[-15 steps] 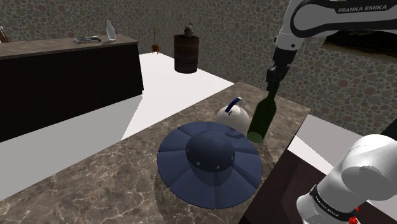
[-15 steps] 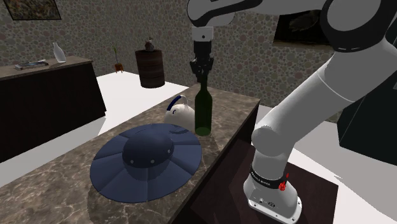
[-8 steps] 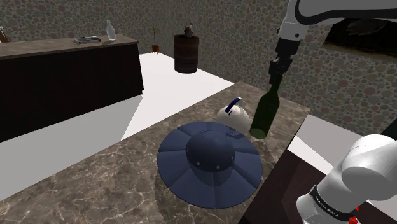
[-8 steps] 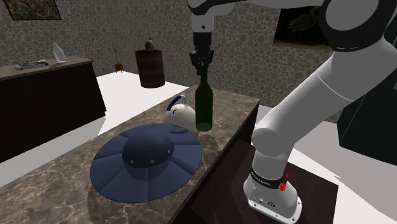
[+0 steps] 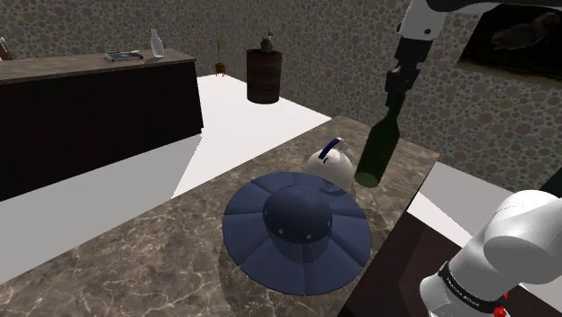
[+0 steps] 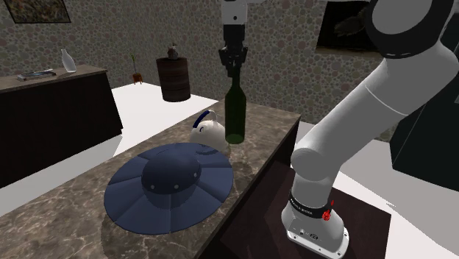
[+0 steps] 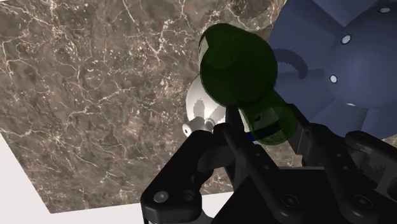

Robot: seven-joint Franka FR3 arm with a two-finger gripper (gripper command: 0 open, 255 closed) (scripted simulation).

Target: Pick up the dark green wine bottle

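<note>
We see the all-black two-finger gripper [image 5: 392, 106] [image 6: 234, 68] [image 7: 264, 130] pinching the neck of the dark green glass wine bottle [image 5: 375, 155] [image 6: 235, 114] [image 7: 238, 63], its fingers [image 7: 232, 137] clasped on either side of the glass. The bottle hangs below the hand, in line with it, its base held off the counter. In the wrist view the bottle's rounded body looms large, its base pointing away from the camera. It hangs just past the brim of the wide navy-blue domed hat [image 5: 297, 230] [image 6: 169, 184] [image 7: 343, 63], on the side away from the hat's crown.

Right at that same brim sits a small white rounded pot with a blue handle [image 5: 328, 165] [image 6: 206, 132] [image 7: 202, 105], under and just beside the bottle. The hat and the pot both rest on the brown veined marble counter [image 5: 135, 261] [image 6: 59, 213] [image 7: 95, 83]. Well beyond the hat, across a white floor, stands a dark wooden barrel [image 5: 264, 75] [image 6: 173, 79] against a pebble-patterned wall.
</note>
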